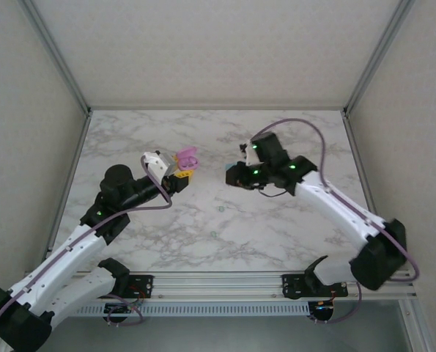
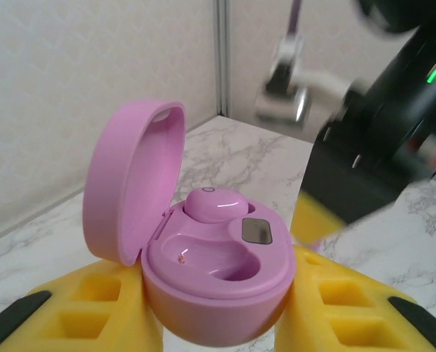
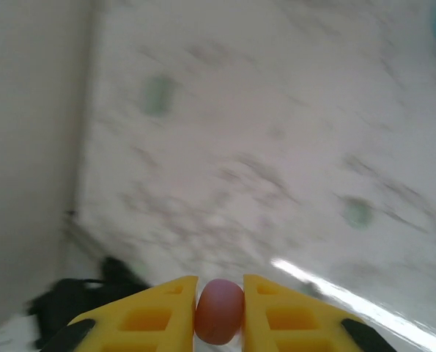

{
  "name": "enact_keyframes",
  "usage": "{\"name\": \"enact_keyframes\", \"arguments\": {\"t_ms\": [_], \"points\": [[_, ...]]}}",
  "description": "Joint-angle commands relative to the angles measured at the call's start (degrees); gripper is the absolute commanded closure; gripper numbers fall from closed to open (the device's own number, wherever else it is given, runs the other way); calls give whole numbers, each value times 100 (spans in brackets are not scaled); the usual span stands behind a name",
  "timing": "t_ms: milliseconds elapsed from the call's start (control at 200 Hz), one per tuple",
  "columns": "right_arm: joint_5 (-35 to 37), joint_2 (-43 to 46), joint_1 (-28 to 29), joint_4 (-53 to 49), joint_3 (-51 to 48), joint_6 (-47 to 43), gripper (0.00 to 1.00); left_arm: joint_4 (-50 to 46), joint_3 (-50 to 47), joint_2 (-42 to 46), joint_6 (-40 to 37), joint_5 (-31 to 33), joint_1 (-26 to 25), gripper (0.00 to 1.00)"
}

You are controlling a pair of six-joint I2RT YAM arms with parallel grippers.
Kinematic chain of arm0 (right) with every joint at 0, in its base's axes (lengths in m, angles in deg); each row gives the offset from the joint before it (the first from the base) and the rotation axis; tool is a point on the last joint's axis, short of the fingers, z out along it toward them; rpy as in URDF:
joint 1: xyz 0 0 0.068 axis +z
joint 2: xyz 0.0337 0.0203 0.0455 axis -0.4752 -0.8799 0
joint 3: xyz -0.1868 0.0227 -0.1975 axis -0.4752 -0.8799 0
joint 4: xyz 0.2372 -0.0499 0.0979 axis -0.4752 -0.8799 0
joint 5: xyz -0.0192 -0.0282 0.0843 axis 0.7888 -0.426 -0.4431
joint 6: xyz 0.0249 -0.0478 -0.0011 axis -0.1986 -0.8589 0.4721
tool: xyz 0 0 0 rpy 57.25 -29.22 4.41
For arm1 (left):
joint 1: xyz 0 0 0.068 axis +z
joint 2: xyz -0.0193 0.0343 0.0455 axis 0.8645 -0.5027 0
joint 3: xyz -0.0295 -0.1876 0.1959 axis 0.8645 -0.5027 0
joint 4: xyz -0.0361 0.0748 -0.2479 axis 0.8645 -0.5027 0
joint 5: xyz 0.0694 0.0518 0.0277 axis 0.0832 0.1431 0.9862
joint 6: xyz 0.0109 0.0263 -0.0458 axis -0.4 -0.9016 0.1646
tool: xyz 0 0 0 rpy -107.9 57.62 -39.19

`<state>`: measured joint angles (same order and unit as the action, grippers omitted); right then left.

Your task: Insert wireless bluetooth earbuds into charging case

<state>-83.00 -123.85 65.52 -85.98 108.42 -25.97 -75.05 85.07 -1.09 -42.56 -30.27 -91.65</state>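
The pink case (image 2: pixel 218 293) and the earbud (image 2: pixel 214 204) seated in it look like smooth, glossy plastic, the yellow fingers (image 2: pixel 93 308) beside it matt plastic, and the marble-patterned table (image 1: pixel 225 235) faintly shiny.

Left end effector (image 1: pixel 182 176) and right end effector (image 3: pixel 219 312) face each other, both partly open.

- Near the table (image 1: pixel 276 235) middle: charging case (image 2: pixel 218 293) in left gripper (image 2: pixel 216 326), one earbud (image 2: pixel 214 204) inside.
- Right of it: second earbud (image 3: pixel 219 314) between fingers of right gripper (image 3: pixel 219 297).

place: robot lab enclosure | evidence: aluminium frame posts (image 1: pixel 56 51), blank white wall panels (image 1: pixel 218 44), marble-pattern tabletop (image 1: pixel 225 224)
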Motion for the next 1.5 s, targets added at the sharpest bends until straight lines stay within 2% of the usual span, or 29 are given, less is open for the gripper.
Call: {"name": "enact_keyframes", "arguments": {"t_ms": [0, 150, 320, 656, 1131, 1331, 1497], "points": [[-1155, 334, -15, 683, 105, 258, 80, 450, 145, -154, 154, -246, -68, 81], [-1537, 466, 27, 1122, 420, 454, 79, 596, 183, -341, 160, -351, -112, 81], [-1505, 218, 168, 1445, 756, 451, 79, 655, 174, -459, 75, -433, -198, 81], [-1277, -520, 529, 1397, 1279, 345, 79, 647, 224, -506, 56, -421, -286, 81], [-1082, -727, 741, 1606, 1301, 442, 79, 656, 228, -470, 31, -368, -349, 81], [-720, -727, 750, 1423, 1273, 338, 79, 683, 248, -452, 40, -375, -359, 81], [-686, -755, 767, 1345, 1258, 310, 79, 733, 236, -439, 74, -341, -367, 81]]}}
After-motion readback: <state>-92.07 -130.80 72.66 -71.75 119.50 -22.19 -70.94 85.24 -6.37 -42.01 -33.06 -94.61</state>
